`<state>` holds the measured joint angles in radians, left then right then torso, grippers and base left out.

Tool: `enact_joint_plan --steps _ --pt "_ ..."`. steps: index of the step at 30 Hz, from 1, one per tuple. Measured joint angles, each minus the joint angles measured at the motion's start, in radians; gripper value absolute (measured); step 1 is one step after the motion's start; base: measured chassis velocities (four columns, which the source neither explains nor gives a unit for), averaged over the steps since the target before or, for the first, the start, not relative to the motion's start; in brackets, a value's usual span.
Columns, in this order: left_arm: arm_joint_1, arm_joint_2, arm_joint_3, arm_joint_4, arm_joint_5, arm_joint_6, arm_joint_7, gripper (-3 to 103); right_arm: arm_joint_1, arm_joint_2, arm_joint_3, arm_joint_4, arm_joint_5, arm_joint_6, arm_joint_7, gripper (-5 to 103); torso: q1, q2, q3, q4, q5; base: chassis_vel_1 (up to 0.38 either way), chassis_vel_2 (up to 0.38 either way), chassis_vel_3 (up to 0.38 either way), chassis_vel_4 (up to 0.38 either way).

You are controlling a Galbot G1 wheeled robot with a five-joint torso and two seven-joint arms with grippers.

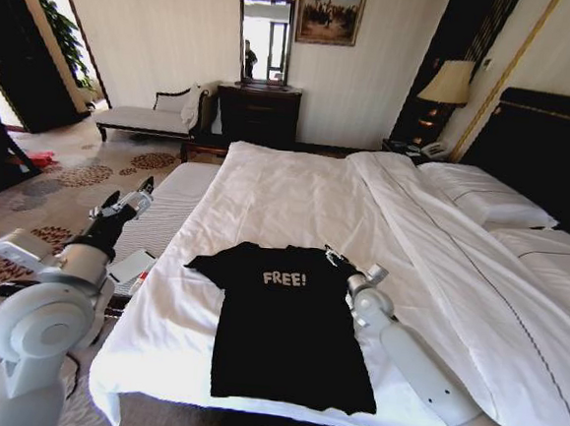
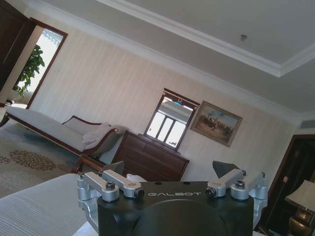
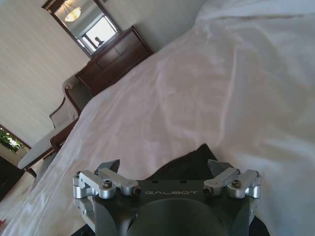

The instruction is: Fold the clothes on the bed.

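I see the black cotton "FREE!" T-shirt [image 1: 286,322] flat, unfolded on the white-sheeted bed [image 1: 296,194]; my right claw [image 1: 333,257], open and empty, sits at its two-o'clock sleeve.

- You have the T-shirt [image 1: 286,322] lying flat on the near end of the bed [image 1: 296,199], collar toward the far end.
- Your right gripper [image 1: 333,257] sits at the shirt's right sleeve, jaws spread.
- Your left gripper [image 1: 140,195] hangs left of the bed, above the bench [image 1: 167,209], jaws apart.
- Pillows [image 1: 484,199] lie far right.
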<state>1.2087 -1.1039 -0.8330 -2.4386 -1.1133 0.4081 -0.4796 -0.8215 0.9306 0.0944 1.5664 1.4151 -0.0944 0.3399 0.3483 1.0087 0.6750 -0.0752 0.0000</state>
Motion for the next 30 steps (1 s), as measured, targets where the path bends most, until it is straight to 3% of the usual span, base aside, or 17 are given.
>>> enact_joint_plan --steps 6,18,23,30 --pt "0.004 0.001 -0.003 -0.001 0.002 0.001 0.0 100 -0.059 -0.018 0.027 0.064 0.088 -0.061 -0.004 100 0.0 0.0 0.0 -0.0001 0.0001 0.0 0.0 0.0 0.0" --pt "0.006 -0.004 -0.004 0.005 0.007 0.002 0.0 100 -0.173 -0.035 0.019 0.248 0.048 -0.067 0.011 100 0.0 0.0 0.0 -0.0002 -0.0001 0.0 0.0 0.0 0.0" --pt "0.008 -0.008 -0.002 0.004 0.01 0.002 0.0 100 -0.124 -0.032 0.048 0.188 0.06 -0.061 0.024 100 0.0 0.0 0.0 0.0002 -0.0002 0.0 0.0 0.0 0.0" --pt "0.012 0.005 -0.008 0.002 0.01 0.002 0.0 100 -0.054 -0.047 0.071 0.016 0.027 -0.112 0.021 100 0.0 0.0 0.0 -0.0002 0.0002 0.0 0.0 0.0 0.0"
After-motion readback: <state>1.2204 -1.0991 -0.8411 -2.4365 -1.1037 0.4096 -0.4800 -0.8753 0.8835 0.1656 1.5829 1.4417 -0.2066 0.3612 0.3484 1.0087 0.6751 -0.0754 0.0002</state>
